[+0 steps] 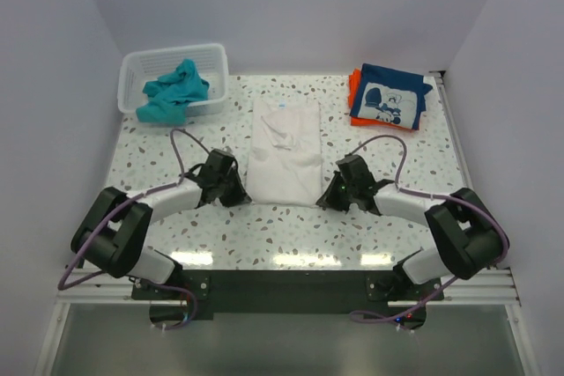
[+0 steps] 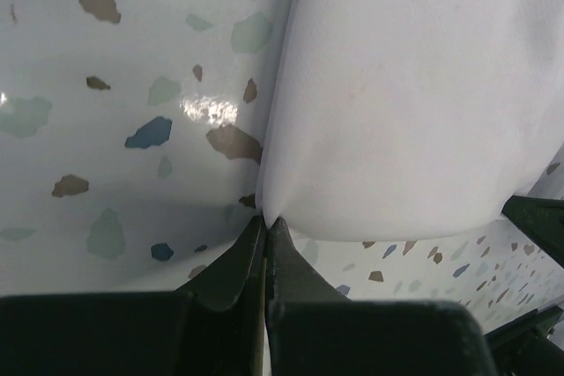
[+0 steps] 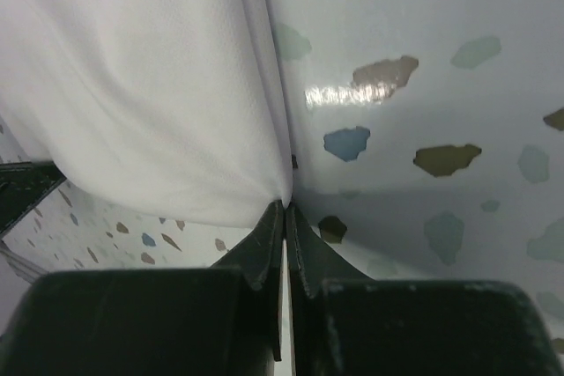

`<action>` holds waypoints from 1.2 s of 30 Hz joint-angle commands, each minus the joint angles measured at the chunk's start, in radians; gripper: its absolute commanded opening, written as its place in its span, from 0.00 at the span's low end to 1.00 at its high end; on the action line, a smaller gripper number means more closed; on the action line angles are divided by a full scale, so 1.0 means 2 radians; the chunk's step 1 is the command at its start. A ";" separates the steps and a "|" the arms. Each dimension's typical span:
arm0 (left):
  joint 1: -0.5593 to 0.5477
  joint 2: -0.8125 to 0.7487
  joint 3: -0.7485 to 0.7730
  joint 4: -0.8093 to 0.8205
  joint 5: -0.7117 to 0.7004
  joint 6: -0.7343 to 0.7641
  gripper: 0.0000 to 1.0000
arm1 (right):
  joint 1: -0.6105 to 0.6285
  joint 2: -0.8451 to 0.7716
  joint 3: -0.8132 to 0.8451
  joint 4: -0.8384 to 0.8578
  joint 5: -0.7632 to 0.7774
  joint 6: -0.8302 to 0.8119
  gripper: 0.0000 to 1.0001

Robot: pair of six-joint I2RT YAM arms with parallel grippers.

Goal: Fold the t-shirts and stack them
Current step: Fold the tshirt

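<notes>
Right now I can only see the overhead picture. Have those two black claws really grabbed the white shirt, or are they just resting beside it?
Observer: They have it. The left wrist camera shows the left gripper shut on the near left corner of the white t-shirt.
Operator: And the other claw?
Observer: The right wrist camera shows the right gripper shut on the near right corner, pinching only its very tip.
Operator: Is the cloth wadded up there?
Observer: No. Seen up close, it spreads out from each pinch in broad, soft folds.
</notes>
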 commanded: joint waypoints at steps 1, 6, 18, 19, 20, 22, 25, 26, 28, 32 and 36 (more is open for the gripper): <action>-0.012 -0.034 -0.029 -0.042 -0.022 -0.007 0.00 | 0.011 -0.033 -0.028 -0.072 0.001 -0.030 0.00; -0.032 -0.119 -0.072 -0.109 -0.053 -0.019 0.00 | 0.014 -0.111 -0.047 -0.149 -0.014 -0.056 0.00; -0.181 -0.318 -0.136 -0.211 -0.103 -0.173 0.00 | 0.092 -0.280 -0.106 -0.247 -0.062 0.010 0.00; -0.189 -0.328 -0.141 -0.209 -0.100 -0.177 0.00 | 0.096 -0.288 -0.105 -0.251 -0.067 0.010 0.00; -0.202 -0.344 -0.141 -0.210 -0.100 -0.179 0.00 | 0.099 -0.295 -0.105 -0.252 -0.070 0.011 0.00; -0.209 -0.353 -0.135 -0.217 -0.104 -0.185 0.00 | 0.101 -0.315 -0.104 -0.253 -0.075 0.013 0.00; -0.213 -0.351 -0.112 -0.228 -0.117 -0.177 0.00 | 0.101 -0.328 -0.079 -0.262 -0.067 -0.002 0.00; -0.213 -0.348 -0.103 -0.228 -0.120 -0.171 0.00 | 0.101 -0.330 -0.069 -0.276 -0.050 -0.007 0.00; -0.213 -0.341 -0.076 -0.238 -0.142 -0.166 0.00 | 0.101 -0.337 -0.040 -0.293 -0.026 -0.021 0.00; -0.213 -0.319 -0.015 -0.280 -0.190 -0.158 0.00 | 0.100 -0.331 0.016 -0.318 0.030 -0.053 0.00; -0.212 -0.292 0.039 -0.298 -0.237 -0.150 0.00 | 0.091 -0.312 0.064 -0.325 0.053 -0.075 0.00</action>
